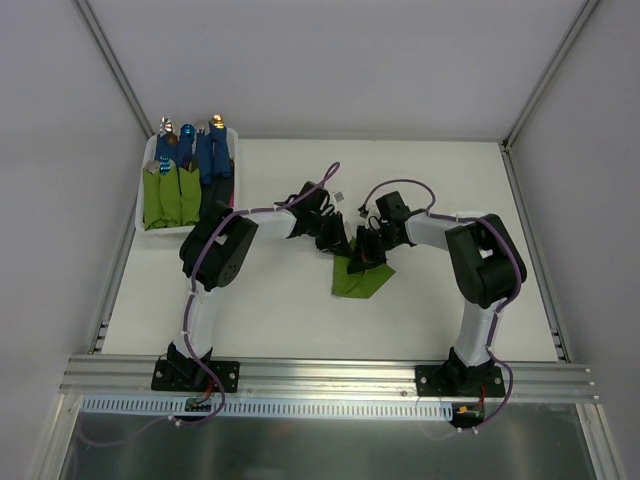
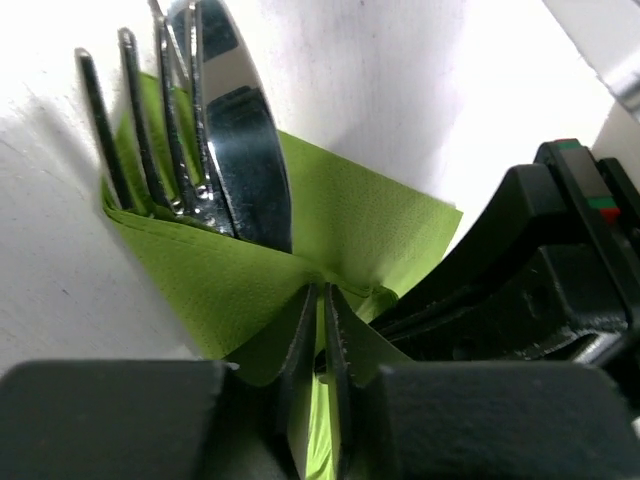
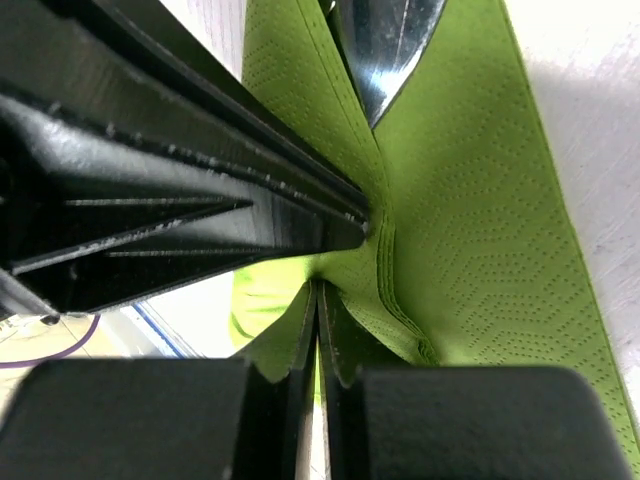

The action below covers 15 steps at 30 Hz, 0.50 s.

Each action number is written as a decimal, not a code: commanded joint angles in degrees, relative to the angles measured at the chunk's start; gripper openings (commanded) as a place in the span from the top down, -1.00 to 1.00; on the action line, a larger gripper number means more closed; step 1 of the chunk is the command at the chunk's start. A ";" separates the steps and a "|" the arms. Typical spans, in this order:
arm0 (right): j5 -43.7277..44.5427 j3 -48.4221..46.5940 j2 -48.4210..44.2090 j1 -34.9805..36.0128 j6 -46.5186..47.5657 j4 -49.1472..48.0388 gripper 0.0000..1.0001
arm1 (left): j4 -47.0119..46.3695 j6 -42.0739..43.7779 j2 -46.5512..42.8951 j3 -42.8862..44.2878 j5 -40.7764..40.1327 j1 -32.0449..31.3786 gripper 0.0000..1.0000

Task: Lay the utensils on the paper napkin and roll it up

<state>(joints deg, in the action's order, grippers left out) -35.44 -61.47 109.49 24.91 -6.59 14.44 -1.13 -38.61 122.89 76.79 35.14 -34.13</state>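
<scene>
**A:** Where does the paper napkin sit?

**B:** The paper napkin (image 1: 362, 278) lies in the middle of the tabletop (image 1: 280, 315), between the two arms. It is folded up around the utensils (image 2: 222, 150).

**A:** And the left fingers?

**B:** The left fingers (image 2: 306, 320) are pressed together on a ridge of the green paper. Just beyond them the fork tines and a shiny second head stick out of the fold. I cannot tell whether that head is a knife or a spoon.

**A:** The right fingers?

**B:** The right fingers (image 3: 304, 330) are likewise clamped on a crease of the napkin, right beside the other arm's black fingers. A silver tip shows above the crease.

**A:** Anything else?

**B:** A white tray (image 1: 142, 200) at the far left corner holds green and blue bundles, well apart from the napkin.
</scene>
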 commanded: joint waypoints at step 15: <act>14.88 -2.51 -12.37 0.32 6.77 15.62 0.47 | 9.39 2.58 0.42 1.34 -9.29 1.08 1.00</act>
<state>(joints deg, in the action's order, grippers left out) -23.22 -61.52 101.84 25.26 -1.04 25.93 3.01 -38.81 123.20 78.22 32.88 -33.71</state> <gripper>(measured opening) 0.263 0.006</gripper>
